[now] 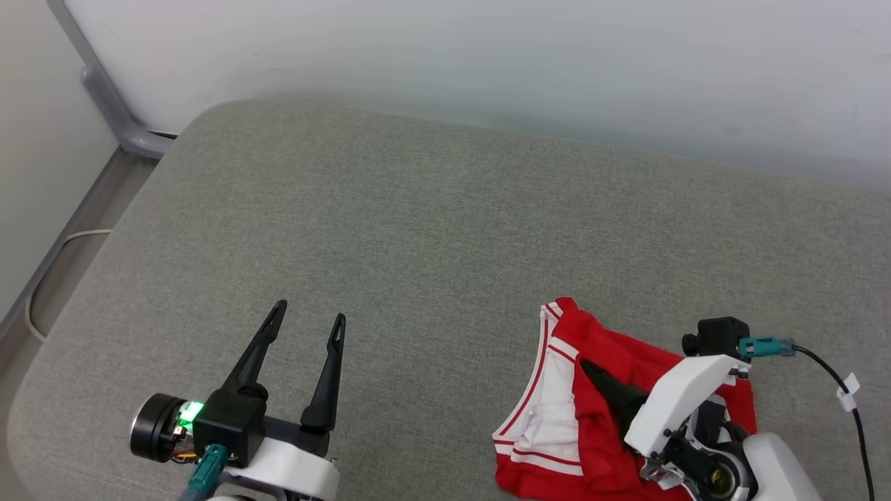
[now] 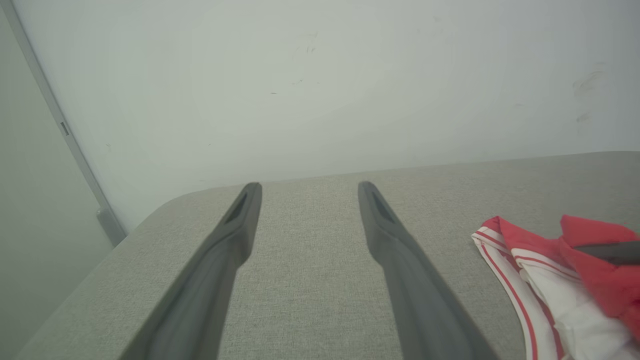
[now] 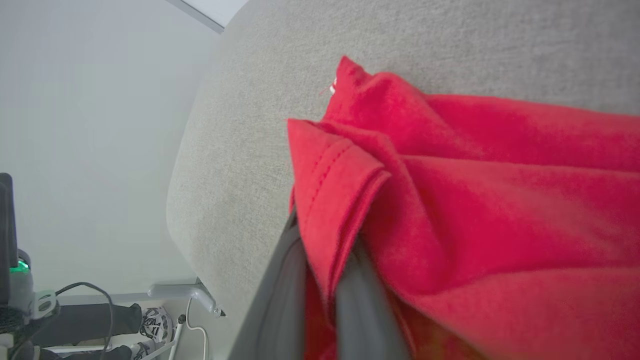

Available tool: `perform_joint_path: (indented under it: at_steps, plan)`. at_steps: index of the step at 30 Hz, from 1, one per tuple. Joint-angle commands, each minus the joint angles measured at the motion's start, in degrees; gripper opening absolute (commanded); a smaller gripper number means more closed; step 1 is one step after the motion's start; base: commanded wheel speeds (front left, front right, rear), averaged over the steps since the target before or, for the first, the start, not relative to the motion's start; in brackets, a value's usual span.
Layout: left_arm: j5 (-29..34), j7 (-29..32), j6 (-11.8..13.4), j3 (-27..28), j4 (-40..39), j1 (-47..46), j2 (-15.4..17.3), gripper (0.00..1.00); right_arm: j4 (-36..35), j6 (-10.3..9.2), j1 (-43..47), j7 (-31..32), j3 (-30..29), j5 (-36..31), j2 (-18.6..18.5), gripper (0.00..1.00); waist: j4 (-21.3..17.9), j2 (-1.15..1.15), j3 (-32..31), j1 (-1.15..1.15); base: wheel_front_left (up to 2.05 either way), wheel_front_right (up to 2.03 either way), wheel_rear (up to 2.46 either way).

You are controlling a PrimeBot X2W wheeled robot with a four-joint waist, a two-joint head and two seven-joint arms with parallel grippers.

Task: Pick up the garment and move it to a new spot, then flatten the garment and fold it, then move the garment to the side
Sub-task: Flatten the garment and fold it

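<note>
Garment (image 1: 557, 410), crumpled at the lower right of the head view on a grey cushion (image 1: 418, 209), is gripped by a red fold in the closed right pincer (image 1: 592, 369), while the left pincer (image 1: 310, 313) is held open and empty at lower left, so moving, flattening and folding are judged not yet done.

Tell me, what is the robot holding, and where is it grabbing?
The right gripper is shut on the garment, pinching its folded red hem. The left gripper is open and holds nothing.
</note>
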Motion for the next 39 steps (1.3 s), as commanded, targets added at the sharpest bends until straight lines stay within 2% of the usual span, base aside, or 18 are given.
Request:
perform_joint_path:
  at_steps: [1,2,3,4,10,18,21,24,25,28,31,34,35,37,39]
  plan:
    - [0.1,-0.3,-0.1,-0.1,0.1,-0.7,-0.2,1.00,2.0,-0.03,-1.4,-1.3,0.3,-0.2,0.1,0.00,0.2,0.00,0.1,0.00,0.00,0.00,0.00]
    - [0.1,-0.3,-0.2,-0.1,0.2,-0.8,-0.2,1.00,3.4,-0.03,-2.0,-2.1,0.7,-0.1,0.1,0.00,0.2,0.00,0.2,0.00,0.00,0.00,0.00]
    - [0.1,-0.3,-0.1,-0.1,0.2,-0.8,-0.3,1.00,4.5,-0.03,-2.7,-2.8,1.3,0.0,0.1,0.40,0.3,0.00,0.2,0.00,0.00,0.00,0.00]
    - [0.1,-0.3,-0.1,-0.1,0.3,-0.8,-0.3,1.00,5.5,-0.03,-3.2,-3.4,2.0,0.2,0.1,0.99,0.3,0.00,0.2,0.00,0.00,0.00,0.00]
    - [-0.1,-0.3,-0.2,0.6,0.7,0.3,-0.2,1.00,6.0,-0.03,-4.6,-4.2,6.3,3.3,0.1,1.00,-0.2,0.00,-0.7,0.00,0.00,0.00,0.00]
    - [0.0,-0.3,-0.3,1.3,0.9,1.1,0.2,1.00,0.0,-0.03,-5.1,-2.9,9.8,9.9,0.1,1.00,-2.1,0.00,-2.5,0.00,0.00,0.00,0.00]
    - [0.0,-0.3,-0.4,1.5,0.8,1.4,0.3,1.00,-2.4,-0.03,-6.2,-2.6,9.4,9.8,0.1,1.00,-3.1,0.00,-3.1,0.00,0.00,0.00,0.00]
    - [-0.6,-0.3,-0.4,1.7,0.1,1.5,0.1,1.00,-5.0,-0.03,-7.6,-2.4,7.2,4.0,0.1,1.00,-4.3,0.00,-3.5,0.00,0.00,0.00,0.00]
    - [-0.6,-0.3,-0.4,1.7,0.1,1.5,0.1,1.00,-5.0,-0.03,-7.6,-2.4,7.2,4.0,0.1,1.00,-4.3,0.00,-3.5,0.00,0.00,0.00,0.00]
    - [-0.9,-0.3,-0.5,1.8,-0.4,1.1,-0.1,1.00,-9.2,-0.03,-9.0,-2.7,4.4,-6.7,-1.2,1.00,-5.4,0.00,-3.3,0.00,0.00,0.00,0.00]
    - [-1.6,-0.3,-0.5,2.0,-0.8,0.5,-0.5,1.00,-14.0,-0.04,-8.8,-4.0,5.1,-16.3,-6.2,1.00,-6.3,0.00,-2.8,0.00,0.00,0.00,0.00]
    - [-2.4,-0.3,-0.4,2.2,-1.0,0.0,-1.1,1.00,-17.5,-0.04,-7.5,-7.9,5.6,-22.9,-12.3,1.00,-7.0,0.00,-2.2,0.00,0.00,0.00,0.00]
    - [-3.1,-0.3,-0.5,2.4,-1.2,-0.2,-1.6,1.00,-18.5,-0.04,-5.4,-13.3,3.8,-27.0,-17.0,1.00,-7.6,0.00,-1.9,0.00,0.00,0.00,0.00]
    - [-3.5,-0.3,-0.5,2.3,-1.2,0.0,-1.8,1.00,-18.8,-0.05,-3.7,-17.1,2.9,-29.6,-19.7,1.00,-7.9,0.00,-1.8,0.00,0.00,0.00,0.00]
    - [-3.6,-0.3,-0.5,2.2,-1.2,0.3,-2.0,1.00,-18.5,-0.05,-1.4,-21.0,0.5,-31.4,-20.8,1.00,-8.2,0.00,-1.7,0.00,0.00,0.00,0.00]
